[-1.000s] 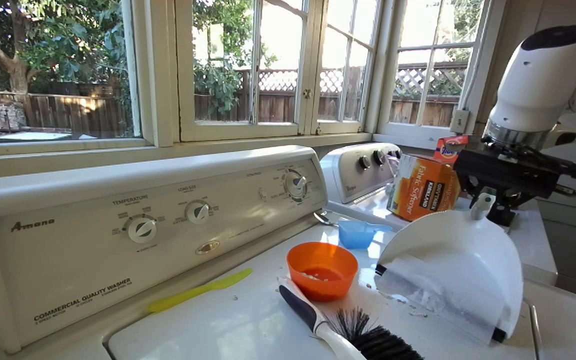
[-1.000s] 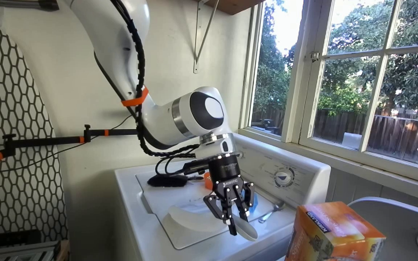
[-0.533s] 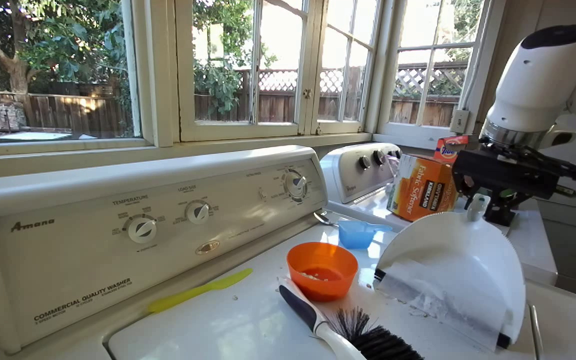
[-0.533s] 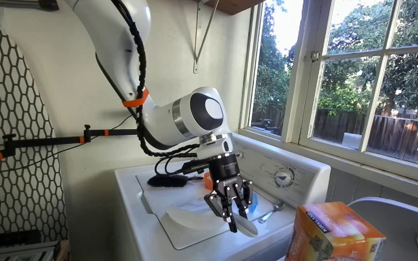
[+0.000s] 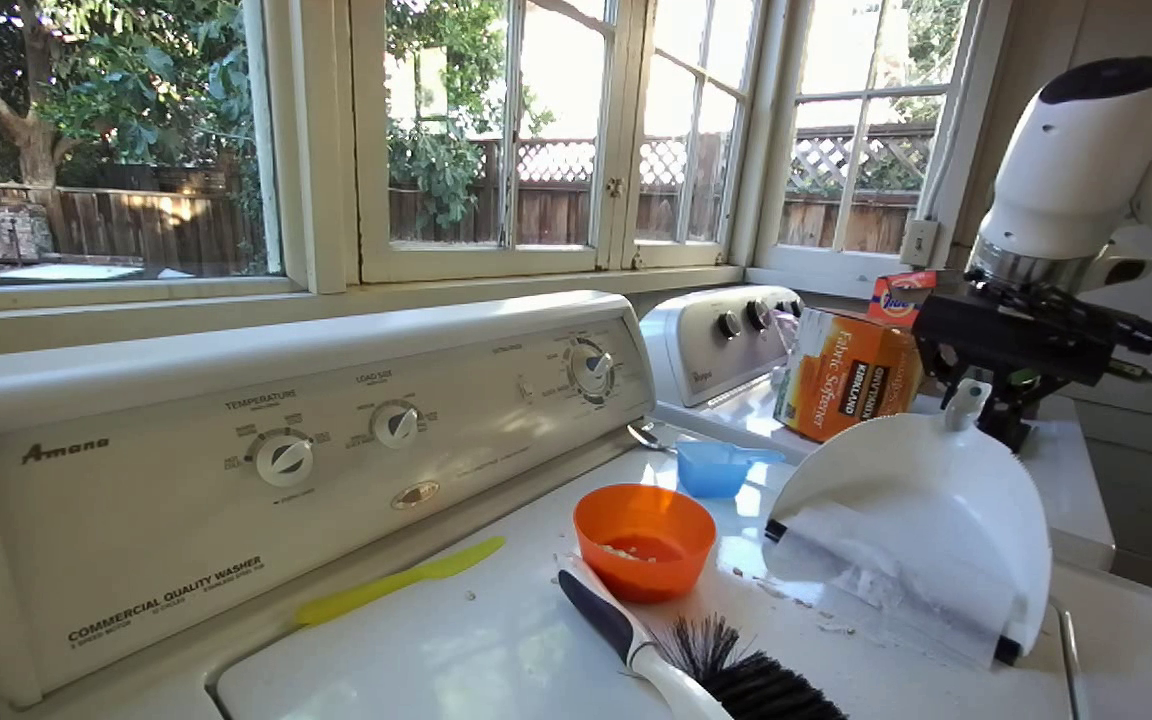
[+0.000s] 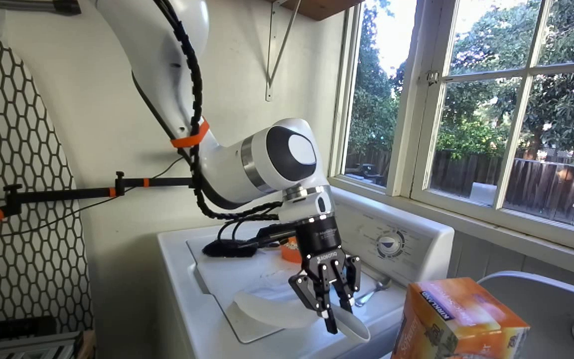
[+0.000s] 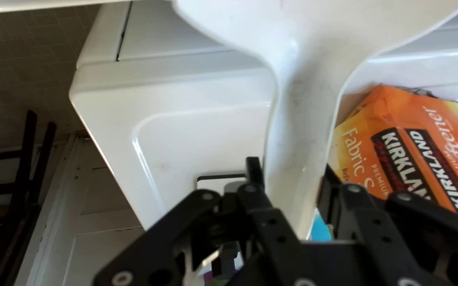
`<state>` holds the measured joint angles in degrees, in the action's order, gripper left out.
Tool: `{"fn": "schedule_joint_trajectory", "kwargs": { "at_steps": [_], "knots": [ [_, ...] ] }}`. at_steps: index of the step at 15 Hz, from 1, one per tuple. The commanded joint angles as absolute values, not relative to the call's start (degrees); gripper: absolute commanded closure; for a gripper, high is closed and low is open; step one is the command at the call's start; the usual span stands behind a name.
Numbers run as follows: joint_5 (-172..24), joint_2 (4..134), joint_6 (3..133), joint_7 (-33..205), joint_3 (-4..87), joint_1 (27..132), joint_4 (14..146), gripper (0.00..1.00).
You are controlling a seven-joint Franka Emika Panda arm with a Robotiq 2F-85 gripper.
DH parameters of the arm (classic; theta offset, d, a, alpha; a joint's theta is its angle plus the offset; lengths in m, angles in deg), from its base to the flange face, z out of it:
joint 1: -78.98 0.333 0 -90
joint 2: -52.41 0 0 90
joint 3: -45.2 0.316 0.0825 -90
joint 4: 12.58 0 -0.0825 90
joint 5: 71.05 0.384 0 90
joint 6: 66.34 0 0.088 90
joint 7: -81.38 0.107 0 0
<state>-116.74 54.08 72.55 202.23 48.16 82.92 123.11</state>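
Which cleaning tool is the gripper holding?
The white dustpan: its handle is clamped in the gripper. The black-bristled brush lies on the washer, out of its grip.

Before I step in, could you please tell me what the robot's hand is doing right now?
Hand: closed, holding the white dustpan by its handle, with fingers on either side.
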Motion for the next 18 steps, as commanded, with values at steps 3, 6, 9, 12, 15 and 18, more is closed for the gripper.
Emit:
{"fn": "schedule_joint_trajectory", "kwargs": {
  "at_steps": [3,6,9,12,15,18],
  "knots": [
    [-118.23,52.46,71.5,200.88,46.8,81.58,123.59,0.9],
    [-118.2,52.28,71.69,200.33,46.32,81.08,123.78,0.9],
    [-118.04,52.34,71.94,200.08,46.15,80.76,123.77,0.9],
    [-117.75,52.49,72.11,199.95,46.14,80.66,123.76,0.9],
    [-116.99,52.79,72.76,199.15,46.16,80.63,123.77,0.9],
    [-114.94,53.09,73.39,196.26,46.28,80.7,124.03,0.9]
  ]
}}
